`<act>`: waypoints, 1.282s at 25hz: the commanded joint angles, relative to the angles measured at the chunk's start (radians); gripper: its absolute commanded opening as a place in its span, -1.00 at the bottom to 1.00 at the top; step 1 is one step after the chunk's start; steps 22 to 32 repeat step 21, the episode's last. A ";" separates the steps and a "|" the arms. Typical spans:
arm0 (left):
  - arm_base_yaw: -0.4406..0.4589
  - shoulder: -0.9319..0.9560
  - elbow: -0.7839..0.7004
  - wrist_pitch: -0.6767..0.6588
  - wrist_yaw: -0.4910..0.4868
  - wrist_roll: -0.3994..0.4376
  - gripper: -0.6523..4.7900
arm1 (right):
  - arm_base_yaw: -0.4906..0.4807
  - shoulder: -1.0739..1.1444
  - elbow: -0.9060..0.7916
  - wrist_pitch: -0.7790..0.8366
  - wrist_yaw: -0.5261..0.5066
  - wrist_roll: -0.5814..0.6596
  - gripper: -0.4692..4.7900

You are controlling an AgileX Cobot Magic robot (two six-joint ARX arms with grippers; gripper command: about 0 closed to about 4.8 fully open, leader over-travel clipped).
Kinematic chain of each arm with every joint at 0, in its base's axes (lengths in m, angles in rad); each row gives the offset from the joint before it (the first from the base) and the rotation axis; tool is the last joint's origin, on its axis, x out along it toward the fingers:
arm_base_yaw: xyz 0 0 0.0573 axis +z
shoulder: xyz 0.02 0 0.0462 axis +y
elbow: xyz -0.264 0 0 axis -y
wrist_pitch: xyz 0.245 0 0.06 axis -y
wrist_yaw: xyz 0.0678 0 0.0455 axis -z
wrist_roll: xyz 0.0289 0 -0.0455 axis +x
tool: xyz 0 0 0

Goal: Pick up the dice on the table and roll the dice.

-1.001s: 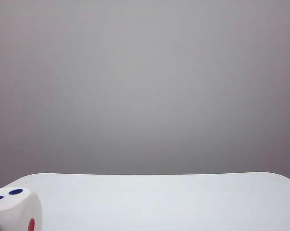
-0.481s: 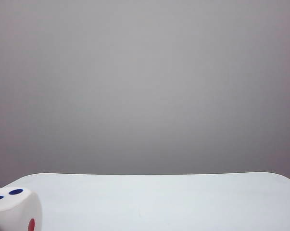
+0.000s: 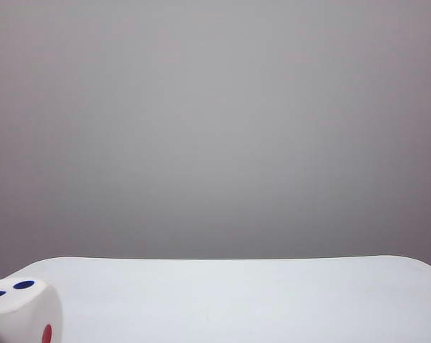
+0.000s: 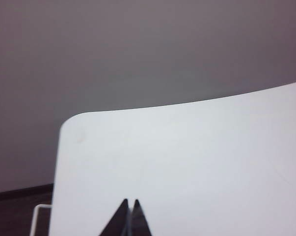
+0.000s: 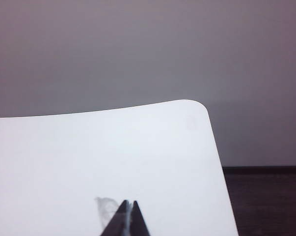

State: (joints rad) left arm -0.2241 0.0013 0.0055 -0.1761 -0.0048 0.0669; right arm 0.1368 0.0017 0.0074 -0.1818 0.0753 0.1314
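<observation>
The dice [image 3: 18, 311] rests at the near left corner of the white table [image 3: 258, 300] in the exterior view, cut off by the picture's edge. It is a large white cube with two dark blue pips on top and a red pip on its side. Neither gripper appears in the exterior view. My left gripper [image 4: 130, 201] shows only its two dark fingertips pressed together over bare table [image 4: 187, 157], with nothing between them. The fingertips of my right gripper [image 5: 129, 202] are likewise shut and empty above the table [image 5: 113, 152]. The dice is absent from both wrist views.
A plain grey wall [image 3: 215, 128] stands behind the table. The left wrist view shows the table's rounded far corner [image 4: 71, 120], dark floor [image 4: 20, 211] and a white frame bar [image 4: 37, 214] beyond it. The right wrist view shows the other rounded corner [image 5: 197, 108] and dark floor [image 5: 270, 201].
</observation>
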 commanded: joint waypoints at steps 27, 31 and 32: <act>-0.001 0.000 0.000 -0.010 -0.010 -0.030 -0.77 | 0.001 0.000 -0.006 0.005 -0.003 0.003 -0.82; -0.001 0.000 0.000 -0.010 -0.010 -0.030 -0.77 | 0.001 0.000 -0.006 0.005 -0.003 0.003 -0.82; -0.001 0.000 0.000 -0.010 -0.010 -0.030 -0.77 | 0.001 0.000 -0.006 0.005 -0.003 0.003 -0.82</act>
